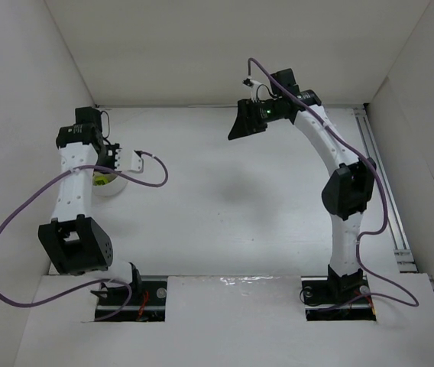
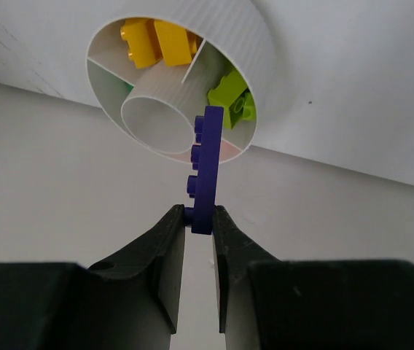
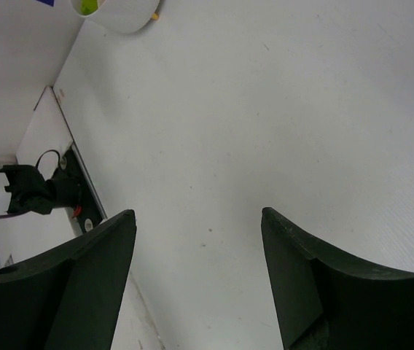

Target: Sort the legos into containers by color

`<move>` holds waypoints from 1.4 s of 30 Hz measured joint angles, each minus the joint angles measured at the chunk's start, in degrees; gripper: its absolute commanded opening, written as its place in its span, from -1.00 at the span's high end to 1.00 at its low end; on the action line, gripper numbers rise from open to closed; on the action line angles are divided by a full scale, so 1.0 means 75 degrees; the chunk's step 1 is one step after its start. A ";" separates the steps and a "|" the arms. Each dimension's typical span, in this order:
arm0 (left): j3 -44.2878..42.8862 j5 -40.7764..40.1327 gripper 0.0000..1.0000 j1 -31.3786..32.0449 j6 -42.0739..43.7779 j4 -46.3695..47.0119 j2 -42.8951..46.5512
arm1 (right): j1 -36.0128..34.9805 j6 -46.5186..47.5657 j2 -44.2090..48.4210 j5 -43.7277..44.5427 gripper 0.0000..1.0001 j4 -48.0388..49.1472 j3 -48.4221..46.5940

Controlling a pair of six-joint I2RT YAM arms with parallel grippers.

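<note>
Near the tabletop's left edge, the left gripper (image 2: 198,216) pinches a purple lego (image 2: 207,157) over the bowl (image 2: 259,44). Align it above its own compartment before releasing. The right gripper (image 3: 196,215) hangs spread.

purple lego (image 2: 205,171) upright | yellow legos (image 2: 156,41), lime lego (image 2: 230,98) in white bowl (image 2: 258,58)

Purple plate (image 2: 205,171): hard moulded plastic, smooth, with a slight sheen on the studs. Yellow bricks (image 2: 156,40) and lime brick (image 2: 230,98) looked like the same plastic, glossier, with highlights on the edges. White bowl (image 2: 229,29): thin plastic, matt; outer wall and inner dividers were finely ribbed in close parallel lines. Left gripper (image 2: 198,215) fingers (image 2: 165,248) were black plastic, matt and faintly grainy. Right gripper (image 3: 198,219) fingers (image 3: 98,255): same black matt plastic. Table (image 3: 280,109) was white, matt and smooth, with a few small dark specks. Cable (image 1: 7,222): purple sheath, smooth, looked rubbery.
</note>
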State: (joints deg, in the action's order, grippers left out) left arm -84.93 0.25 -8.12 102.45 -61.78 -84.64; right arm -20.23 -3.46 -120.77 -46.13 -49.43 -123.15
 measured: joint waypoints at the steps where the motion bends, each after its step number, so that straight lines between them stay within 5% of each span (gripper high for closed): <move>1: -0.0085 -0.0017 1.00 -0.0079 0.0058 0.0026 -0.0093 | -0.0020 0.0000 0.0000 0.0000 -0.49 -0.0003 0.0000; 38: -0.0985 -0.0309 1.00 -0.0632 0.0627 0.0854 -0.1743 | -0.0117 0.0000 0.0000 0.0012 -0.49 -0.0009 0.0000; 42: -0.0985 -0.0347 0.87 -0.0624 0.0627 0.0918 -0.1871 | -0.0117 -0.0003 0.0000 0.0035 -0.49 -0.0009 0.0000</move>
State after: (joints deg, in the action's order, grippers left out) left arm -92.31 -2.35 -12.80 107.15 -54.89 -98.67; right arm -21.10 -3.49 -120.77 -45.87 -49.50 -123.15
